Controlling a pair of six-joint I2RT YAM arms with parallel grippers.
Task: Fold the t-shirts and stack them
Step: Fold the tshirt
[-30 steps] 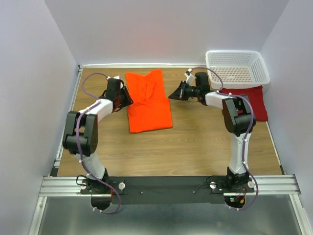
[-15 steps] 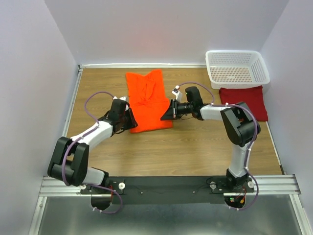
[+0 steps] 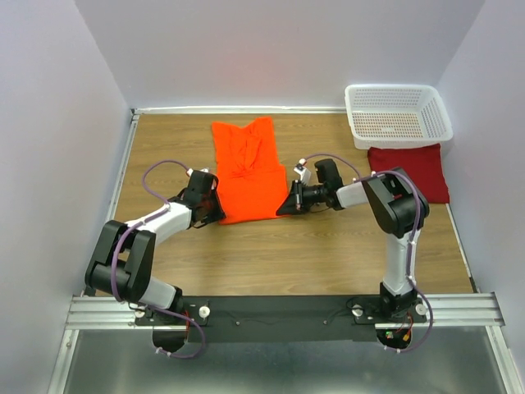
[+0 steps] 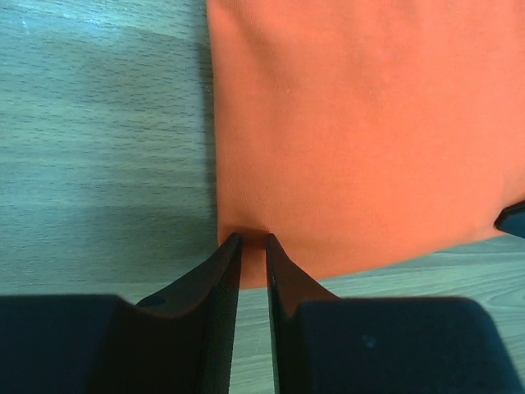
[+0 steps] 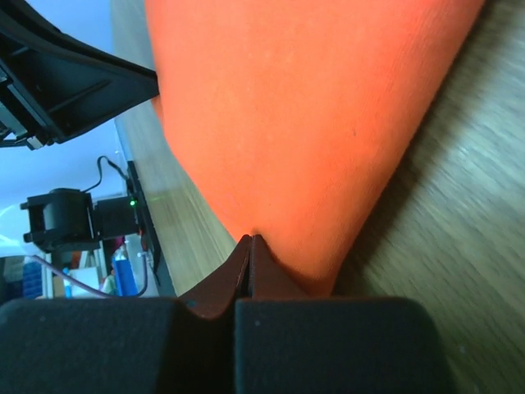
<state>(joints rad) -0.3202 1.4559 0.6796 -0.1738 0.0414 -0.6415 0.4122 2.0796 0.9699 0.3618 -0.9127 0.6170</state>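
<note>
The bright orange t-shirt lies folded into a long strip on the wooden table, collar end far. My left gripper is low at its near left corner. In the left wrist view the jaws stand a narrow gap apart, astride the hem of the orange cloth. My right gripper is at the near right corner, and its jaws are pressed together on the puckered cloth edge. The dark red t-shirt lies folded at the right, under the right arm's elbow.
A white mesh basket stands at the back right, just behind the dark red shirt. Grey walls close in the table on three sides. Bare wood runs between the shirts and the arm bases.
Both grippers have come down from beside the shirt's middle to its near corners. The left jaws have narrowed. The right jaws have stayed shut.
</note>
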